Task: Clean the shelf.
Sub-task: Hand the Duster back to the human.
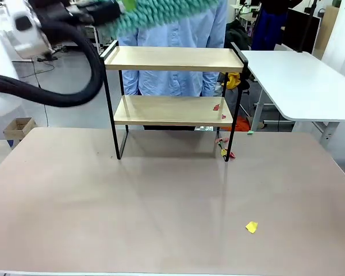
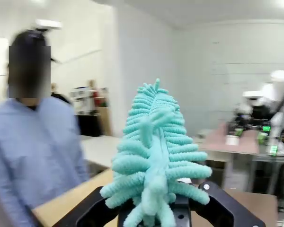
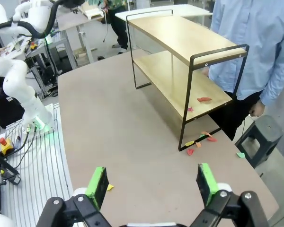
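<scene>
Shelf below left jaws clenched on teal duster; right jaws released, high above table.

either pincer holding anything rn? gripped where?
Left pincer is shut on the teal duster, gripped at its base, fronds pointing up. Right pincer is open, holding nothing.

Teal duster motion-blurred above shelf, top cut by frame edge. Duster's handle hidden inside left gripper. Scraps on lower board too small to identify.
</scene>
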`<state>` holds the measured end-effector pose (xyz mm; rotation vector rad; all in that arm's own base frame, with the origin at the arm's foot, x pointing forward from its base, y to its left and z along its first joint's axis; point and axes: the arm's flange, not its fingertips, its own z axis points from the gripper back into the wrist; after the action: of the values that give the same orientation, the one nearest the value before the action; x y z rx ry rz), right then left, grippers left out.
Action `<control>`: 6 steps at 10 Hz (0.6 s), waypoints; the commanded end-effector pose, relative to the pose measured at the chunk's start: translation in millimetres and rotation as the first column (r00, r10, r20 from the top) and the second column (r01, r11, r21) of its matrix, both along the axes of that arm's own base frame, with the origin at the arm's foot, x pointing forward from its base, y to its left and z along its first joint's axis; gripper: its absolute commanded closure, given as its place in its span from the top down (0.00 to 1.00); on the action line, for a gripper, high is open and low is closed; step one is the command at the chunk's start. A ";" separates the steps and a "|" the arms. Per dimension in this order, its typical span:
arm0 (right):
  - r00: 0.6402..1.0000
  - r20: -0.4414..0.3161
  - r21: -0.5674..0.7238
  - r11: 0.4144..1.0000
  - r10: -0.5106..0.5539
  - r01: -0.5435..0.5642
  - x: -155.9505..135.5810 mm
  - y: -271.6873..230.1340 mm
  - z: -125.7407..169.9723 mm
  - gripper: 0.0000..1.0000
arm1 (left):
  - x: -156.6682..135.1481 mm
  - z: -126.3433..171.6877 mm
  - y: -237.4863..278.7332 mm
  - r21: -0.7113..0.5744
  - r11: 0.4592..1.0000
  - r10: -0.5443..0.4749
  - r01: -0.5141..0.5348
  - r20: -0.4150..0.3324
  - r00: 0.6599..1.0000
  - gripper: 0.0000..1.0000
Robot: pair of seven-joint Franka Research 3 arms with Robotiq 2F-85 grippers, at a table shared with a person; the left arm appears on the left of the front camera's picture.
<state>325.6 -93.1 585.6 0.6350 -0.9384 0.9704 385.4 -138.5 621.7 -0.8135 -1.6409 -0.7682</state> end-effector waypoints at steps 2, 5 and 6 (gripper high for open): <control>1.000 0.019 -0.004 1.000 0.014 -0.014 0.5 -2.1 0.6 1.00 | -37.6 8.2 43.7 0.001 0.904 0.428 -0.428 0.008 0.904 0.17; 1.000 0.019 -0.004 1.000 0.014 -0.014 0.5 -2.1 0.6 1.00 | -57.6 -9.9 108.2 -0.057 0.706 0.706 -0.706 -0.032 0.708 0.17; 1.000 0.019 -0.004 1.000 0.014 -0.014 0.5 -2.1 0.6 1.00 | -59.5 -18.2 121.8 -0.057 0.657 0.750 -0.751 -0.053 0.660 0.17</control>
<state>325.6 -93.2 585.5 0.6352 -0.9372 0.9702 320.4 -4.4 615.0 -0.1612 -1.7497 -0.1347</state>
